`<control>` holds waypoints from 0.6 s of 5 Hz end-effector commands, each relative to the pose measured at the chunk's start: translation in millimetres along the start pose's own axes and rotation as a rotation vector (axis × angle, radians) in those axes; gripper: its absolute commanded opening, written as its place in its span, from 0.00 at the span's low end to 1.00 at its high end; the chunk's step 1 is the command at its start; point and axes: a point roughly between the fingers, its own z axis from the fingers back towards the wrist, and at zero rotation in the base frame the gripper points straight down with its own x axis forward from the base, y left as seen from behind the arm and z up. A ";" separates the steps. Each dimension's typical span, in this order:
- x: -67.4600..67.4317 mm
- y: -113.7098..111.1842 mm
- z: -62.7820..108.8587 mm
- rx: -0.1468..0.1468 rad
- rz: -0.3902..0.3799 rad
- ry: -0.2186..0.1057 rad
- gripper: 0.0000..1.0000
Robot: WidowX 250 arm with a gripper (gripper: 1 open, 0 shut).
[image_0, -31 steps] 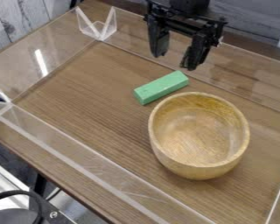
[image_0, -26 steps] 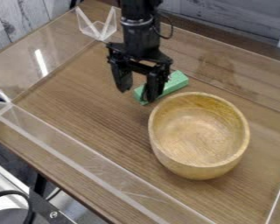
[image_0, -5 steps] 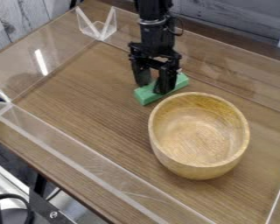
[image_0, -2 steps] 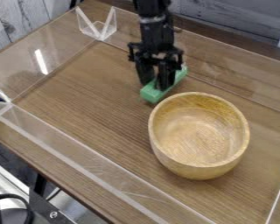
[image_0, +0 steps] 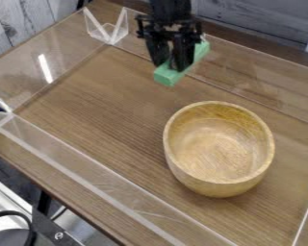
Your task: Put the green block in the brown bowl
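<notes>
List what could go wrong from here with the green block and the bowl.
1. The gripper holds the green block near its middle with both ends sticking out past the fingers, so the block may pivot or slip during the carry.
2. The block hangs off to the side of the brown bowl, not over it; an early release would land it on the wooden table.
3. A low carry might clip the bowl's thick rim.

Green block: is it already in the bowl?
No, the gripper holds the block up above the table, and the bowl is empty.
</notes>
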 end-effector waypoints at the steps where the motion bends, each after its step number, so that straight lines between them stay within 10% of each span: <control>1: -9.0 -3.5 22.5 0.027 -0.068 -0.060 0.00; 3: -31.1 -40.0 4.1 0.051 -0.147 0.006 0.00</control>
